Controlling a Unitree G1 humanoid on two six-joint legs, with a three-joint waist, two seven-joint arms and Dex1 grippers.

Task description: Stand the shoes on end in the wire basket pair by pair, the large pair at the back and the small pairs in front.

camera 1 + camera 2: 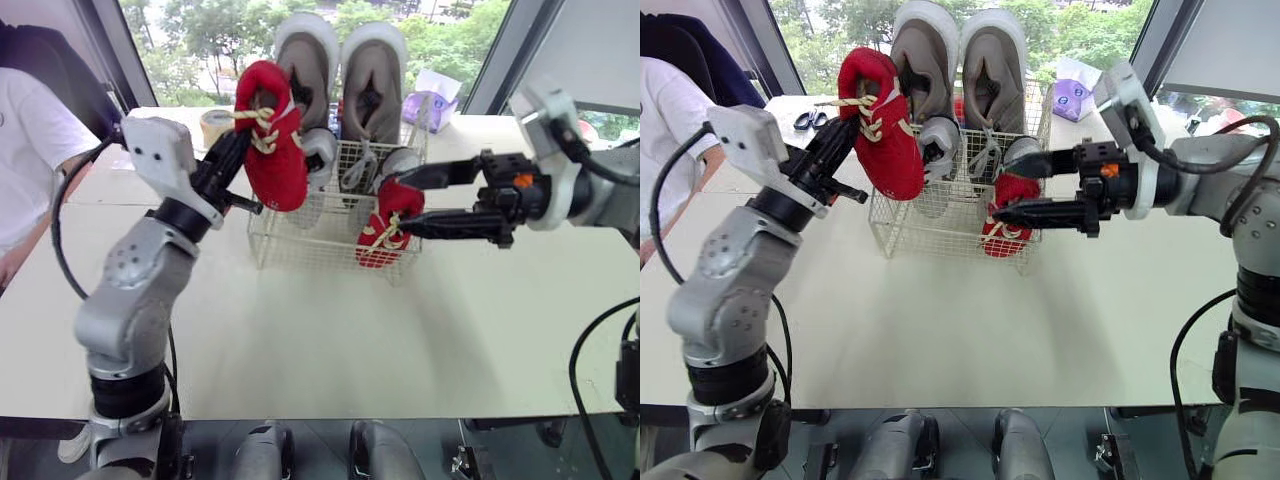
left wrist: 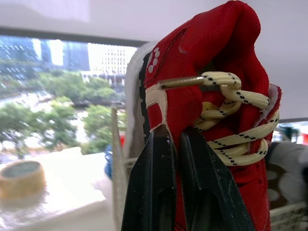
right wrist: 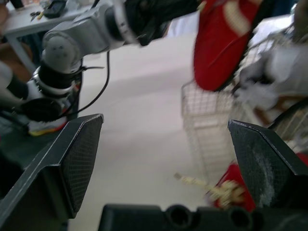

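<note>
A person in a white shirt [image 1: 25, 150] sits at the far left, beside the table [image 1: 300, 340]. The left gripper [image 1: 238, 148] is clenched on the collar of a small red shoe [image 1: 272, 140] with cream laces, holding it in the air above the front left corner of the wire basket [image 1: 290, 240]. The large grey pair [image 1: 340, 75] stands on end at the back, with small grey-and-white shoes [image 1: 320, 148] in front of it. The other red shoe [image 1: 388, 225] is upright at the front right. The right gripper [image 1: 408, 203] is spread wide beside that shoe, though I can't tell if it touches. The last pair seems to be half placed. Next, the held shoe should be lowered on end into the front left, beside its mate.
</note>
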